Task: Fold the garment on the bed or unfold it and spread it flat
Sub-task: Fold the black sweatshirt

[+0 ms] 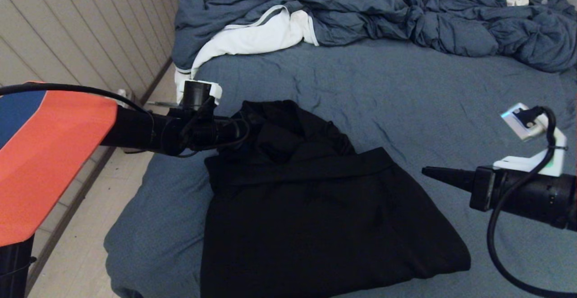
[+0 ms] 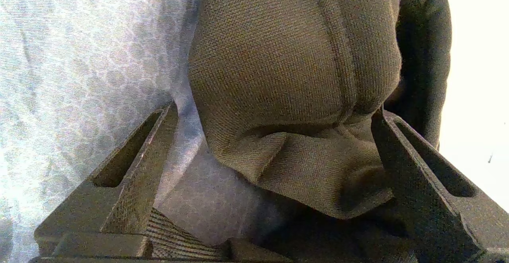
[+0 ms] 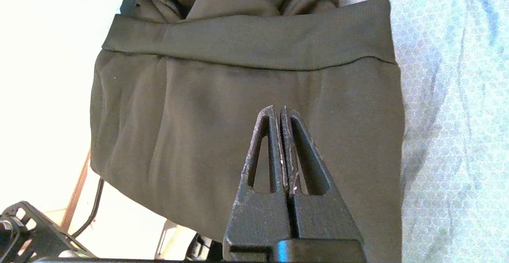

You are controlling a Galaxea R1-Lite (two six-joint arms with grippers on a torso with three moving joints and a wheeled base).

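Beside the hoodie (image 1: 315,208), my left gripper (image 2: 274,163) is spread around its bunched end; right gripper (image 1: 432,173) pressed together, empty.

Head camera looks down across the bed (image 1: 405,90), both wrist cameras sit close over the black hoodie (image 1: 315,208), shared by all views

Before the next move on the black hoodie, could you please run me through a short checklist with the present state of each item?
1. Left gripper open around a hoodie fold: ok.
2. Left fingers closed on cloth: not ok.
3. Right gripper shut and empty, above the hoodie: ok.
4. Hoodie folded on the bed: ok, though bunched at its far end.
5. Comforter apart from the hoodie: ok.
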